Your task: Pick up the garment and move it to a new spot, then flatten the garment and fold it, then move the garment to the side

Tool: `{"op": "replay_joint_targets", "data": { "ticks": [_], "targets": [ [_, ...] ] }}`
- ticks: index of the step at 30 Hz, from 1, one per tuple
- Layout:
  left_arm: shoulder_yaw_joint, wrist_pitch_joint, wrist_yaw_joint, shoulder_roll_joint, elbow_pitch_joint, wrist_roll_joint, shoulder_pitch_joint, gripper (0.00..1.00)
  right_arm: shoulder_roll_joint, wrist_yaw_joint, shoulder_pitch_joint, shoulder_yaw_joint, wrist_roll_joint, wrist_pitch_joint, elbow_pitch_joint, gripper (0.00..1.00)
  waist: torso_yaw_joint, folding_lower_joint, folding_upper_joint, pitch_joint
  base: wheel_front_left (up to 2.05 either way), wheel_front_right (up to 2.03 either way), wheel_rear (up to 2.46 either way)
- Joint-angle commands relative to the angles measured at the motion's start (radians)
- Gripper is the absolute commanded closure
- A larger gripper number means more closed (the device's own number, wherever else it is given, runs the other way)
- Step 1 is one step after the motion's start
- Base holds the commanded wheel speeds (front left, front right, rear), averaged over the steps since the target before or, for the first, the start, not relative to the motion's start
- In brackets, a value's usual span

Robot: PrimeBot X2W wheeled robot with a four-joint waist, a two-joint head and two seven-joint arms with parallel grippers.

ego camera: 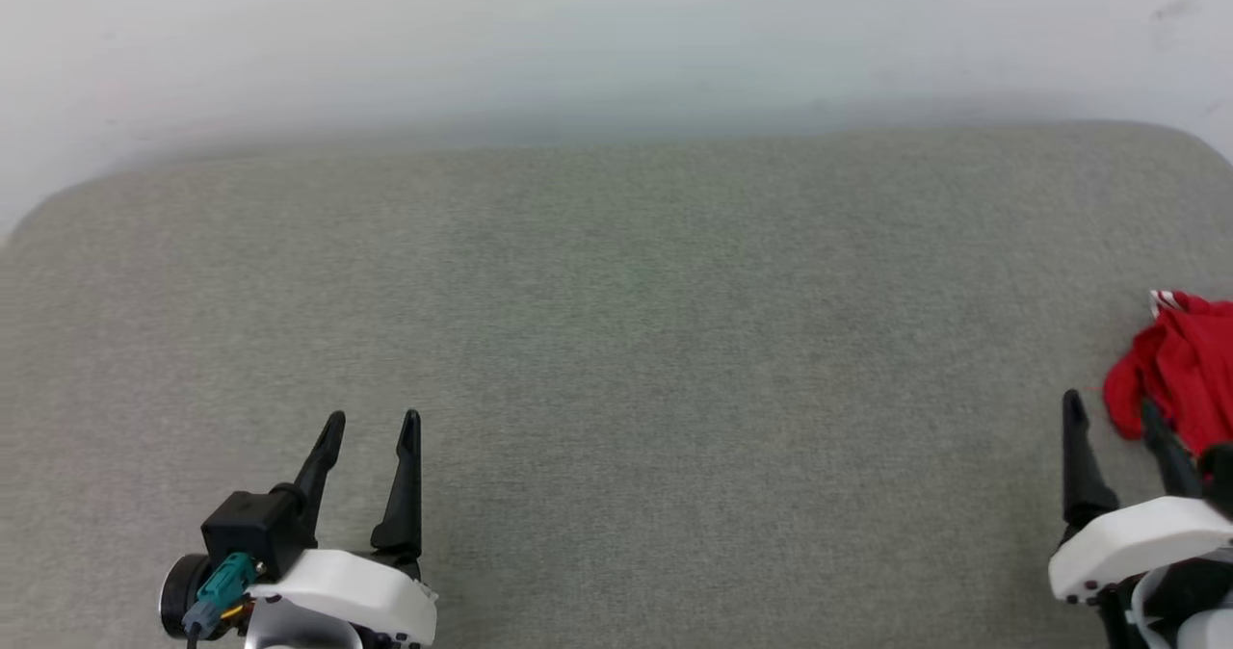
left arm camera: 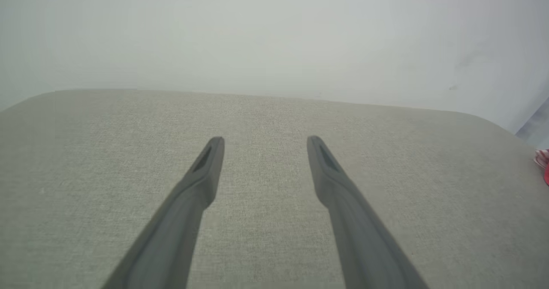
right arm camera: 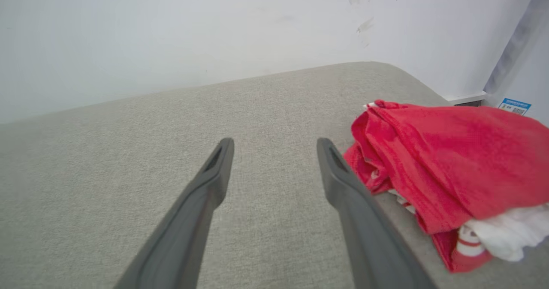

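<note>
Step 1, pickup: red jersey bunched, untouched.
Spread right gripper, just beside it, should reach over and pinch; spread left gripper sits well apart.

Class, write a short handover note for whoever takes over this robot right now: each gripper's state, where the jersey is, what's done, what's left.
Left gripper: open, empty, over the grey padded surface.
Right gripper: open, empty, fingers right beside the jersey; contact unclear.
Jersey: crumpled in a heap near the surface's right edge.
Done: nothing yet; the jersey is not picked up.
Left: pick it up, move it, flatten, fold, set it aside.
</note>
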Motion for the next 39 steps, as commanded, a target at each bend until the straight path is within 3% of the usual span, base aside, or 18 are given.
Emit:
{"op": "replay_joint_targets", "data": {
  "ticks": [1,14,27,39],
  "targets": [
    [0.003,-0.007,0.004,-0.007,0.013,-0.001,0.011,0.0,0.006,-0.001,0.029,0.022,0.008,0.003,-0.026,0.0,0.033,0.0003,0.0,-0.03,0.0,0.0,0.0],
    [0.027,-0.018,0.014,-0.006,0.061,0.005,0.05,0.0,0.02,-0.001,0.167,0.166,0.025,0.007,-0.229,0.0,0.061,0.0003,0.0,-0.108,0.0,0.0,0.0],
    [-0.003,-0.02,0.02,0.015,0.085,0.046,0.073,0.0,0.02,-0.001,0.306,0.177,0.026,0.065,-0.407,0.0,0.05,0.0003,0.0,-0.146,0.0,0.0,0.0],
    [-0.012,-0.016,0.039,0.029,0.073,0.061,0.08,0.0,0.02,-0.001,0.336,0.166,0.037,0.088,-0.447,0.0,0.051,0.0003,0.0,-0.148,0.0,0.0,0.0]
  ]
}}
